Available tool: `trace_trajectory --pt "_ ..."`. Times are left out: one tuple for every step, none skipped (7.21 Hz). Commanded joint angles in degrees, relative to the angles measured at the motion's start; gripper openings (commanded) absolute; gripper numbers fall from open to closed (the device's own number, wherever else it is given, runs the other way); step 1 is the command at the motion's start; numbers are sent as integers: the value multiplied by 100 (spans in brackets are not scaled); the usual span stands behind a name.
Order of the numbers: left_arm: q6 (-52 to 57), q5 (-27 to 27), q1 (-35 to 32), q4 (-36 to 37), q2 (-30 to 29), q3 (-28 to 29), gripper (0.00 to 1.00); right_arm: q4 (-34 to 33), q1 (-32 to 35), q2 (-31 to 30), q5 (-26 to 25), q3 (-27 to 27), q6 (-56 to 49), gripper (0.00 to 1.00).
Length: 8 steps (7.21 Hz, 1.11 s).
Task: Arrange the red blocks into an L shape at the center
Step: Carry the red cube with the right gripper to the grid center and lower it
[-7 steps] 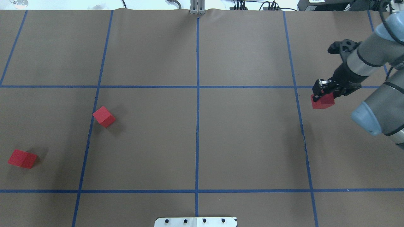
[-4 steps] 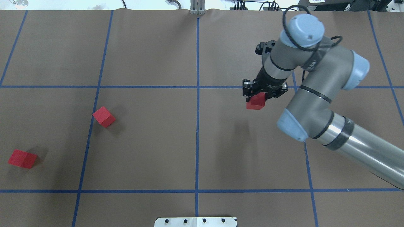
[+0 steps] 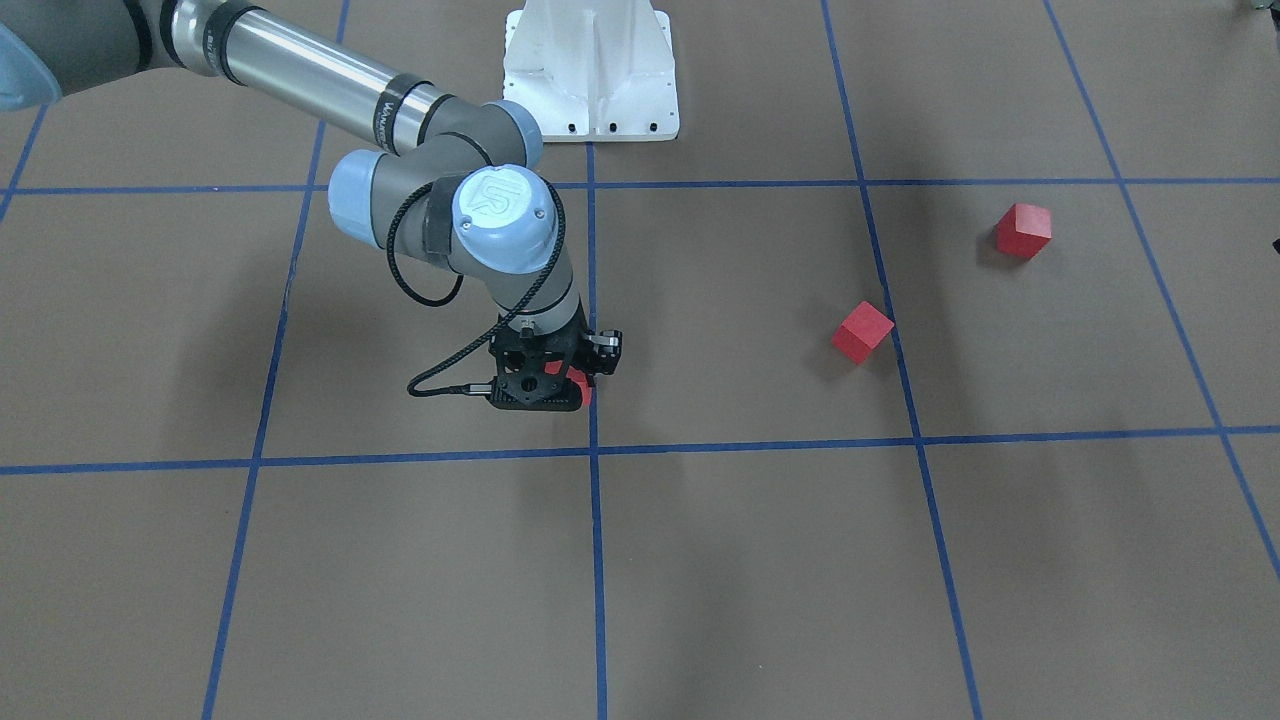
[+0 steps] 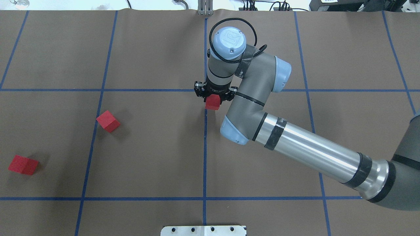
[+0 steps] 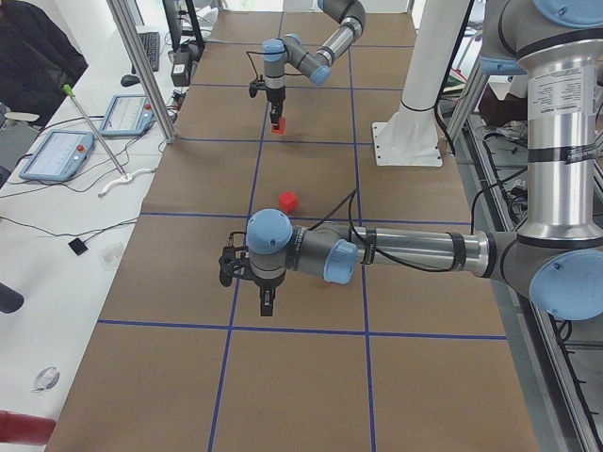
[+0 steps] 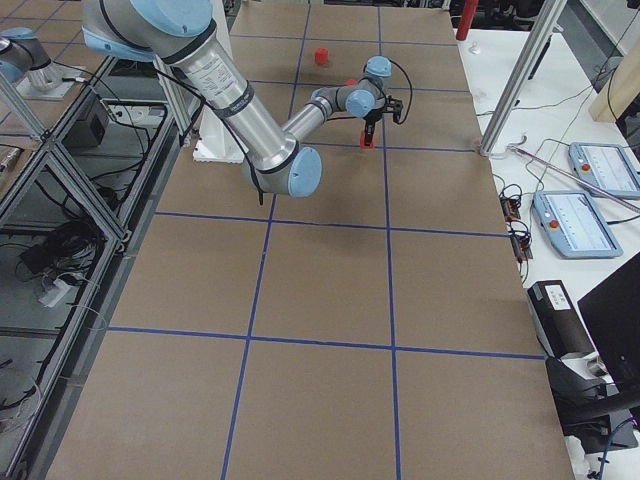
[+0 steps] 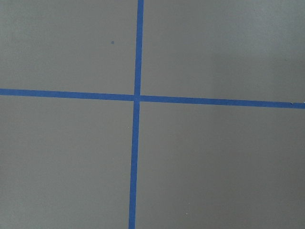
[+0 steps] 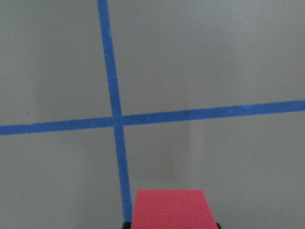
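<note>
right gripper clamps a cube beside the tape cross

the right gripper (image 4: 214, 95) has its black fingers pinched on the held red block (image 4: 212, 102), a plain, sharp-edged matte cube. the center (image 4: 205, 90), where blue tape strips cross on dull brown paper, lies just beside the fingertips. the second red block (image 4: 108, 121) and the third red block (image 4: 23, 165) sit well apart from it, on the robot's left. whether the left gripper (image 5: 267, 303) is apart or together cannot be told.

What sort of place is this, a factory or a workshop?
Most likely a robotics lab: a left arm and a right arm reach over a table taped into a blue grid, the right one carrying a red block, and touchscreen control pads lie beside it.
</note>
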Motion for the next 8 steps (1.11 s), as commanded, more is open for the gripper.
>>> trace_trajectory --pt "0 -9 0 3 1 -5 100 55 -254 184 -327 -197 521 0" --pt "0 0 0 3 1 -5 100 55 -264 176 -319 -206 435 0" --pt "0 -9 8 3 1 -5 100 55 -272 176 -310 -206 25 0" --pt "0 -9 9 3 1 4 100 46 -290 167 -302 -223 -14 0" --pt "0 -9 9 3 1 4 100 46 -307 141 -293 -223 -32 6" --pt "0 -9 9 -6 1 4 100 38 -308 149 -293 -223 -32 7" --pt "0 -9 0 3 1 4 100 37 -316 141 -293 -223 -40 16" --pt "0 -9 0 -6 1 4 100 29 -316 141 -293 -223 -41 20"
